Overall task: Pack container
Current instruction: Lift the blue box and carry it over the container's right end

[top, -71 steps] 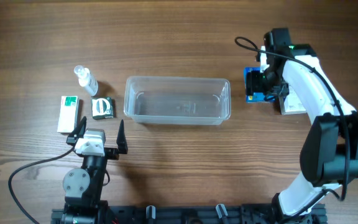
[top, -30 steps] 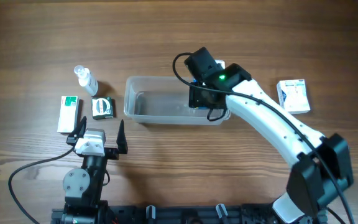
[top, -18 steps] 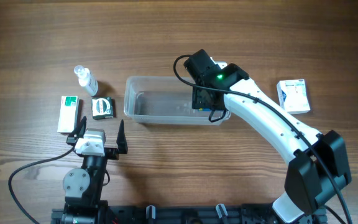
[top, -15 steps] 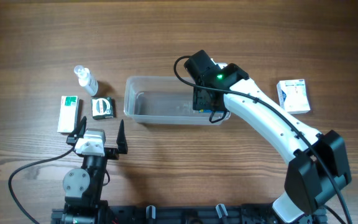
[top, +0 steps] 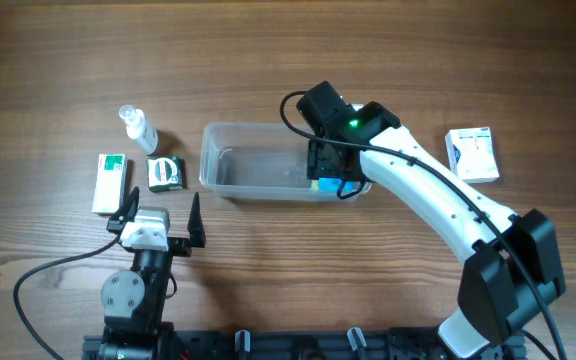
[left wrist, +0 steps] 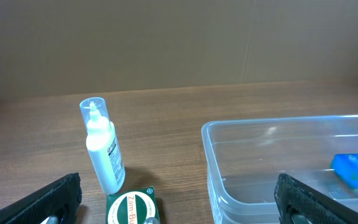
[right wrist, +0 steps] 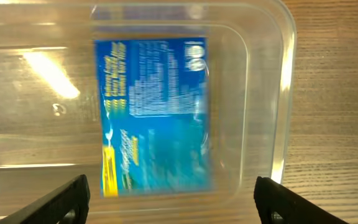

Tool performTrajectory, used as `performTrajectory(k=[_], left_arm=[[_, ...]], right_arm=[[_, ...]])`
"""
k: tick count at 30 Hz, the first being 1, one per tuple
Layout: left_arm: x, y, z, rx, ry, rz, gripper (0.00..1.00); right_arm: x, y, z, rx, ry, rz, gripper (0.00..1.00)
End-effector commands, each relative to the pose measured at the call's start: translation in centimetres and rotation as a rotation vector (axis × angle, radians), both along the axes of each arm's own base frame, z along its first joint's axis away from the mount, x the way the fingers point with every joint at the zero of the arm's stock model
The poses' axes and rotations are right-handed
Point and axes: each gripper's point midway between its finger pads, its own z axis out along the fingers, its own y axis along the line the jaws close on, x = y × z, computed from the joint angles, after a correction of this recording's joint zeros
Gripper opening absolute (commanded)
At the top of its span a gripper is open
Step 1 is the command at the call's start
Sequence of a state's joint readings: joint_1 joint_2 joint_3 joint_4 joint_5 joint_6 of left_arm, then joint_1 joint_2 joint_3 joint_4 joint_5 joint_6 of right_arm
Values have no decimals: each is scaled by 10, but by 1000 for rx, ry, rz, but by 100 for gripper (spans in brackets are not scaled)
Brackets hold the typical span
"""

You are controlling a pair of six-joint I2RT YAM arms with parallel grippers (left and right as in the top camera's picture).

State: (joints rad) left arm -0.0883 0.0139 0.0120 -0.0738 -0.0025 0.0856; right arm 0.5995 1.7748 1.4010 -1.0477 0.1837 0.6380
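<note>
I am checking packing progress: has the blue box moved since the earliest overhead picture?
Yes. The blue box went left, from outside the container's right end to inside it.

The small green box reads "Zam-Bu", cut off; print on the blue box is too blurred.

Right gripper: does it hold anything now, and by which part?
Nothing is held. The right gripper stands open above the container; the blue box lies loose inside. The left gripper is open and empty too.
</note>
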Motion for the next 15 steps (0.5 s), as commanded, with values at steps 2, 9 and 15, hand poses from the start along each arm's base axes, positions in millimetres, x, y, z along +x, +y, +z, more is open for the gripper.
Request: performTrajectory(k=[2, 9, 15], left_arm=[[0, 4, -1, 16, -5, 19, 100], [0, 4, -1, 16, -6, 19, 100], [0, 4, -1, 16, -5, 19, 100]], right_arm=[[-2, 0, -8, -13, 24, 12, 87], [2, 7, -8, 15, 13, 43, 85], [12, 37, -4, 151, -19, 113, 18]])
